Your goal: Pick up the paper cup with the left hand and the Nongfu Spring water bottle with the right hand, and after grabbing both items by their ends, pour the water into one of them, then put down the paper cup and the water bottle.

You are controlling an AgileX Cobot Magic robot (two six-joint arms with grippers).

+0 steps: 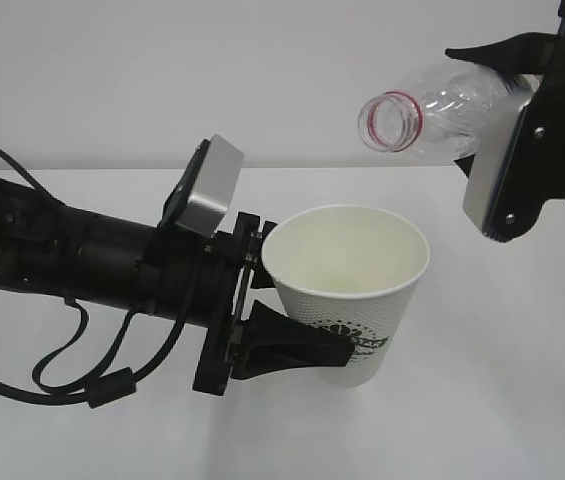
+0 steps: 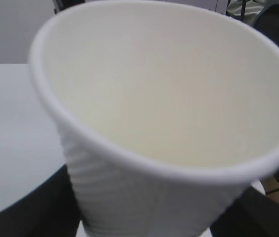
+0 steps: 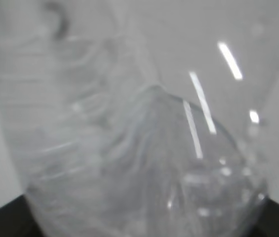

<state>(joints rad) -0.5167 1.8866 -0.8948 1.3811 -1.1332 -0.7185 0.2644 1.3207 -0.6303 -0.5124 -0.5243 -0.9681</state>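
Note:
My left gripper (image 1: 307, 330) is shut on the lower half of the white paper cup (image 1: 347, 270), which I hold upright just above the table. The cup's green logo faces the front. In the left wrist view the cup (image 2: 164, 113) fills the frame, with a dark finger (image 2: 23, 207) on each side, and its inside looks dry. My right gripper (image 1: 497, 120) is shut on the clear Nongfu Spring water bottle (image 1: 442, 115), which lies tilted. Its open, red-ringed mouth points left, above and to the right of the cup. The right wrist view shows only the blurred bottle (image 3: 129, 148). No water shows.
The white table (image 1: 462, 400) runs under both arms, with a plain pale wall behind. Black cables (image 1: 62, 370) hang in loops below the left arm at the lower left. A grey block (image 1: 212, 185) sits on top of the left wrist.

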